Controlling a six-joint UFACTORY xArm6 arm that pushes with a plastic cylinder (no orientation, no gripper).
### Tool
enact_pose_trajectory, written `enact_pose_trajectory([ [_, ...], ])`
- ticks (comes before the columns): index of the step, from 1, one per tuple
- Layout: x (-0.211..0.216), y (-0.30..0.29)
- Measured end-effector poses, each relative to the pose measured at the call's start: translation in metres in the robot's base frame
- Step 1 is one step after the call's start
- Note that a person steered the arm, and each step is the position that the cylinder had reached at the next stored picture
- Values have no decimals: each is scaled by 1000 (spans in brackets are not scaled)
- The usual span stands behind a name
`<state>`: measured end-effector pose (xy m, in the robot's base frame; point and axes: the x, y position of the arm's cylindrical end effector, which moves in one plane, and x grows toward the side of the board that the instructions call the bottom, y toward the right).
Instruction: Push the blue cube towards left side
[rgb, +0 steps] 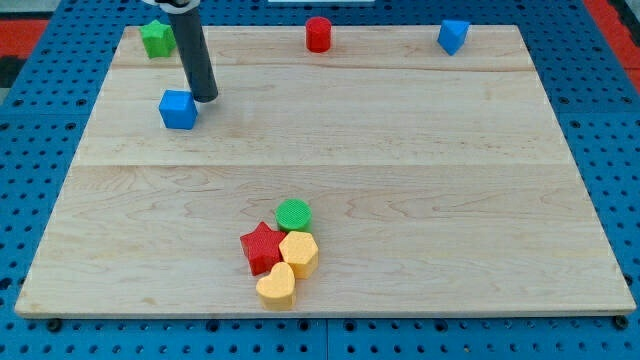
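The blue cube (178, 109) sits on the wooden board at the view's upper left. My tip (206, 98) rests on the board just to the right of the cube, touching or nearly touching its upper right edge. The dark rod rises from there to the view's top edge.
A green star-like block (155, 38) sits at the top left corner, a red cylinder (318, 34) at top middle, a second blue block (453, 36) at top right. Near the bottom middle cluster a green cylinder (294, 214), red star (261, 247), yellow hexagon (299, 253) and yellow heart (277, 286).
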<state>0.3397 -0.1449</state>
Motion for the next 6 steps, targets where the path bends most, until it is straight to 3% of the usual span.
enact_pose_trajectory([
  [1, 22, -6],
  [2, 28, -53],
  [3, 28, -62],
  [4, 18, -33],
  [6, -18, -30],
])
